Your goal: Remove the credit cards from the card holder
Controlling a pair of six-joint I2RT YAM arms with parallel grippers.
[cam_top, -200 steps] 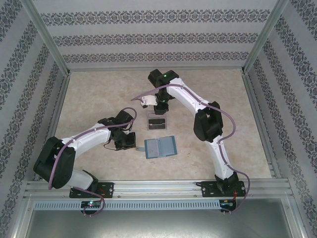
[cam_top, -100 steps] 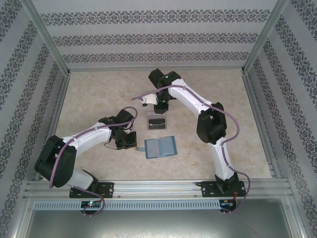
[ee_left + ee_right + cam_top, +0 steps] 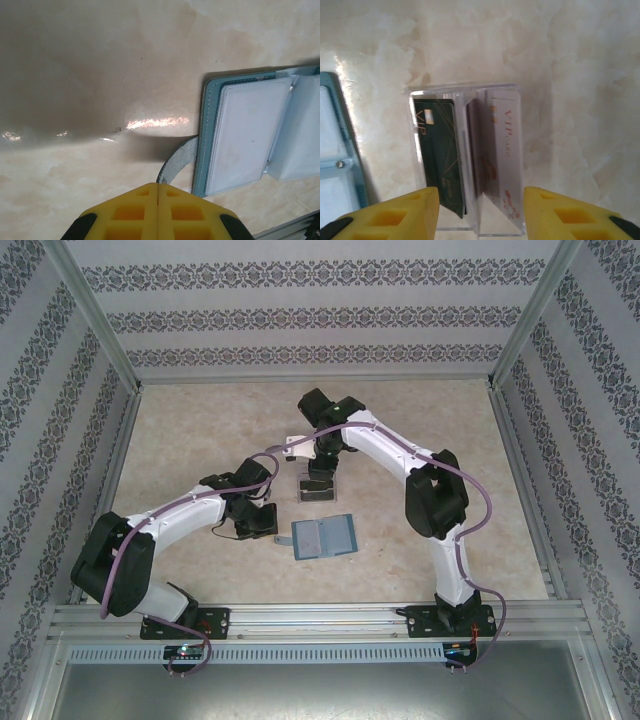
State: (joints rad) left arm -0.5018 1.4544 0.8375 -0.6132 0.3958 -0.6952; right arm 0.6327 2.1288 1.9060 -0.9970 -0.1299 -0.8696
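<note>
Overhead the wallet (image 3: 323,537) lies open near a clear stand (image 3: 318,487) — up close, two cards (image 3: 442,150) stand in it, right claw (image 3: 480,200) apart. Left claw (image 3: 158,186) together at the strap (image 3: 175,160); right elbow (image 3: 435,502) has swung rightward.

top: overhead, wide | wrists: close, downward | shared: card holder (image 3: 323,537)

**A robot test cell in a lab**

The left arm (image 3: 170,512) and right arm (image 3: 385,445), white with black joints, are bolted to an aluminium rail (image 3: 320,618) at the near edge of a marble-look surface (image 3: 190,425); bare aluminium posts (image 3: 95,315) frame the bay; wallpaper-printed panels (image 3: 320,315) enclose three sides; purple cables (image 3: 482,508) trail along the arms.
</note>
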